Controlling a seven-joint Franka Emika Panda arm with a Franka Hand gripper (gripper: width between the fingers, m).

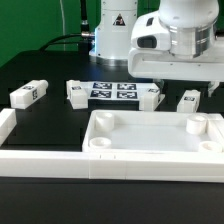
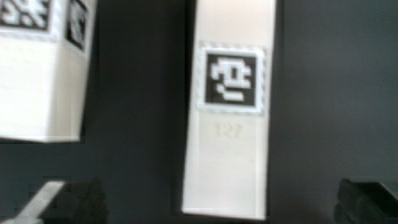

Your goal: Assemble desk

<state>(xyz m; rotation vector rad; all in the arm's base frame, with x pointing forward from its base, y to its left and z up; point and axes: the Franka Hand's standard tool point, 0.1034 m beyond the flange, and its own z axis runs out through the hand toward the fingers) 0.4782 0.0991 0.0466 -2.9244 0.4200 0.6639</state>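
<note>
the claw (image 2: 214,205) hangs with jaws wide apart over a tagged white leg (image 2: 231,110), holding nothing.

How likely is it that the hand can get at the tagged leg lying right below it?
Likely yes: the hand is open, one finger either side of the leg, with nothing covering it; the neighbouring leg lies apart.

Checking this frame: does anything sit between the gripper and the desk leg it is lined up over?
Nothing visible does. In the wrist view the leg lies on the table, centred between the fingertips of the open gripper, bare table either side. A second leg lies beside it, apart, not between.
</note>
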